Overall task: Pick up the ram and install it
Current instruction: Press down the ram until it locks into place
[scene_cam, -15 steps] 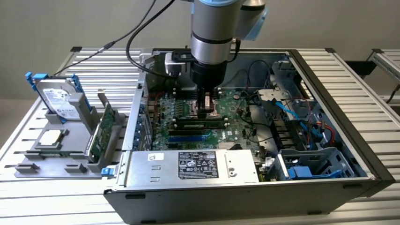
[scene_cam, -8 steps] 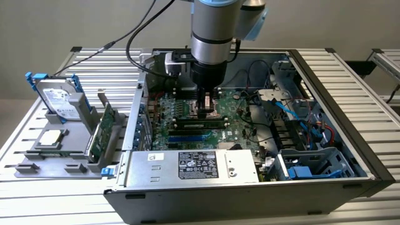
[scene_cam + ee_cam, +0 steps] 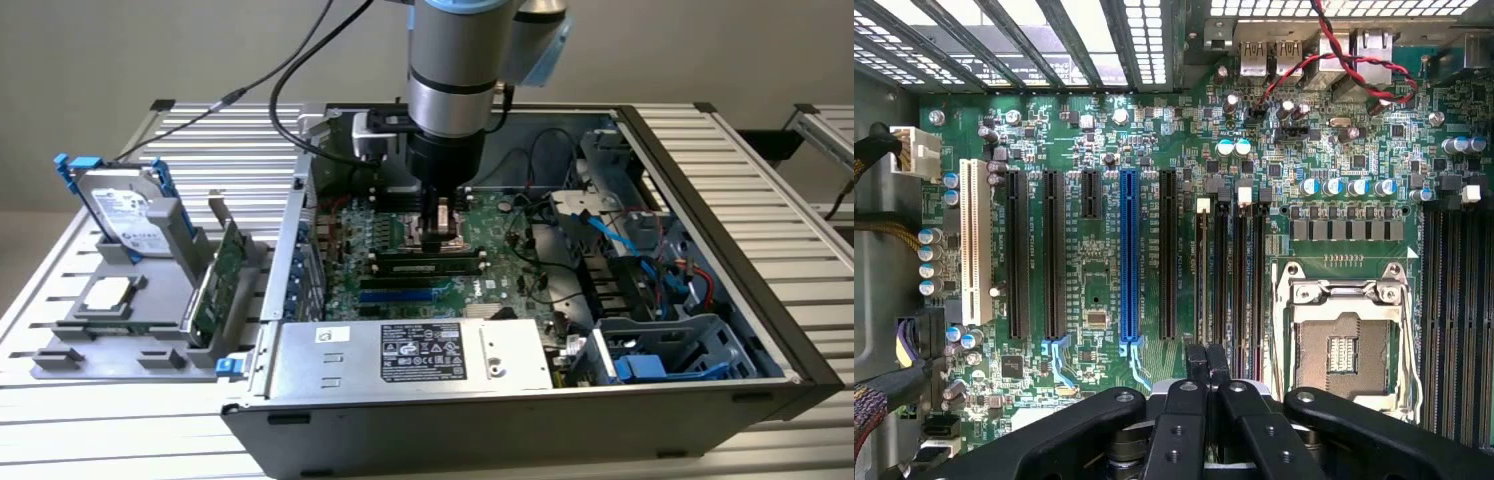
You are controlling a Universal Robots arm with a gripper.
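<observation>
So the tabletop (image 3: 801,260) is one of those ribbed silver aluminium-slat surfaces, and there are two things sitting right on it. Taking up most of the middle and the exterior view's right is an open black PC case (image 3: 747,330) lying on its side with the guts facing up. Just beside it on the exterior view's left sits a grey parts holder (image 3: 94,350), with bare slats showing all around both.

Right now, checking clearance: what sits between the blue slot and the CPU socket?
Wrist view: between blue slot and CPU socket lie one black slot and a bank of memory slots, with the shut claw over them.
</observation>
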